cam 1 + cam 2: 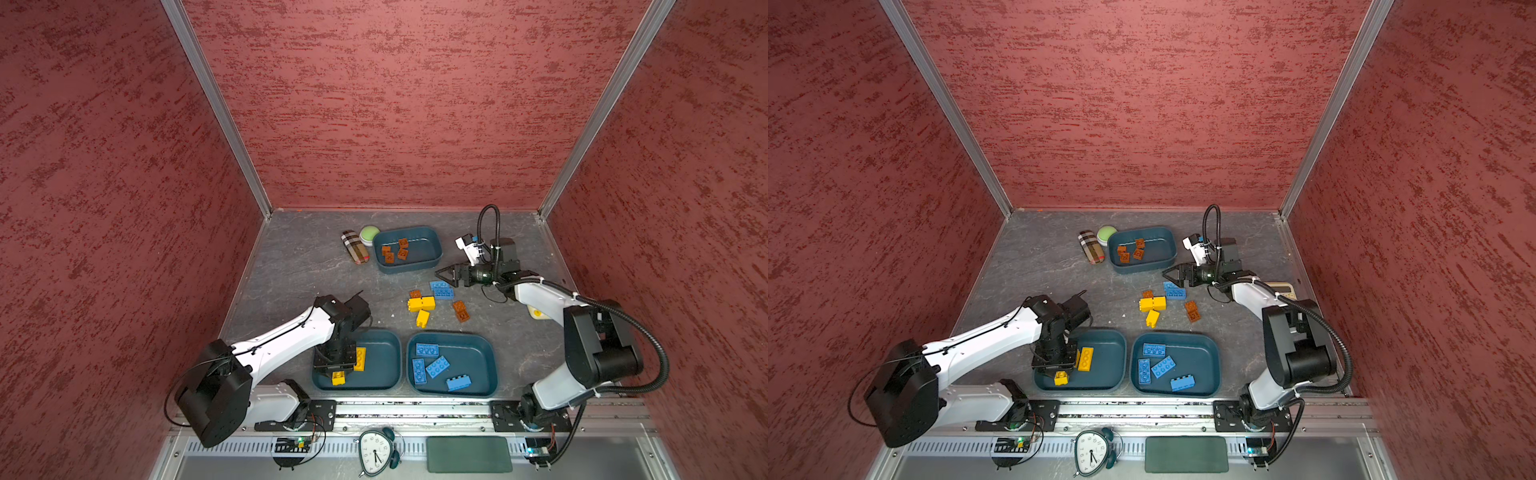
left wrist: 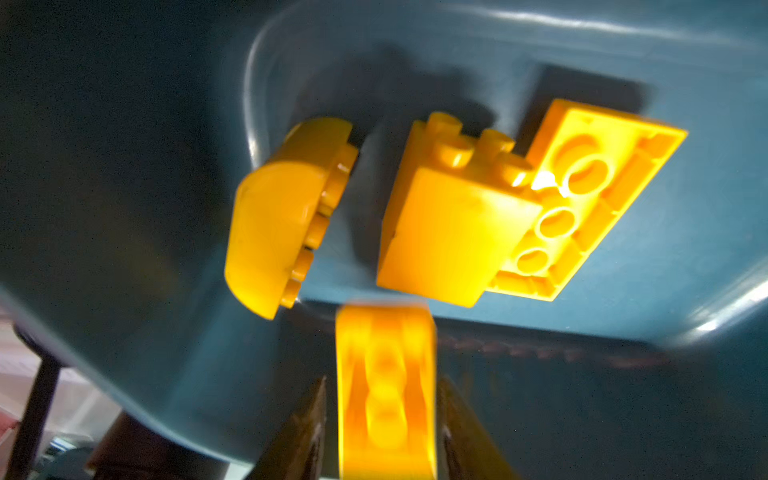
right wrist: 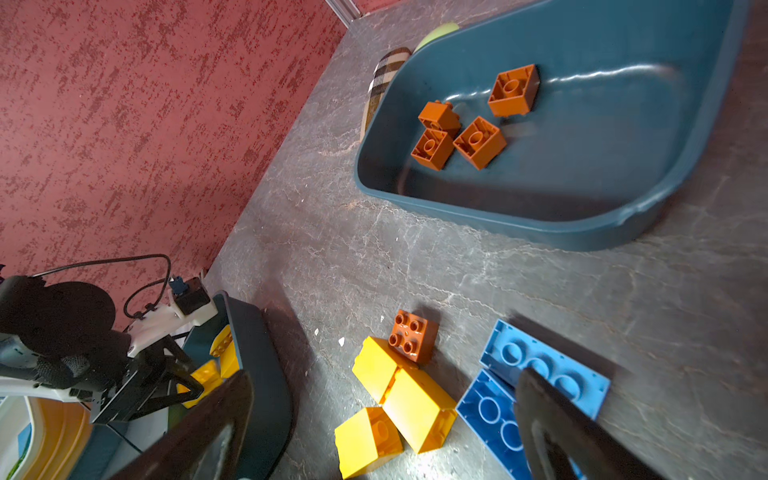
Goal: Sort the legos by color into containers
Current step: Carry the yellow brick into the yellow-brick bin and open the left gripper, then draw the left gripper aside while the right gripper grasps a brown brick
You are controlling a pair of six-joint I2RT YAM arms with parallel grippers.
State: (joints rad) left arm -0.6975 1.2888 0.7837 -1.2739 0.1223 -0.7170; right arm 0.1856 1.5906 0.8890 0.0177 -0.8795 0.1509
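Note:
My left gripper [image 1: 337, 368] [image 2: 384, 382] points down into the near left container [image 1: 384, 361] [image 2: 665, 270]. Its jaws stand slightly apart from a blurred yellow lego [image 2: 386, 386] between them. Three other yellow legos [image 2: 457, 232] lie on that tub's floor. The near right container [image 1: 473, 357] holds several blue legos [image 1: 437, 366]. Several brown legos [image 1: 395, 249] [image 3: 478, 141] lie in the far container [image 1: 424, 249] [image 3: 582, 174]. Loose yellow [image 1: 422, 303] [image 3: 415, 403], brown [image 1: 460, 311] [image 3: 411, 334] and blue legos [image 1: 441, 289] [image 3: 490, 411] lie mid-table. My right gripper [image 1: 440, 274] [image 3: 386, 374] hovers open above them, empty.
A plaid case [image 1: 355, 247] and a green-topped puck [image 1: 369, 235] sit left of the far tub. An alarm clock [image 1: 376, 453] and a dark green pad [image 1: 468, 454] lie on the front ledge, beyond the arm rail. Red walls enclose three sides.

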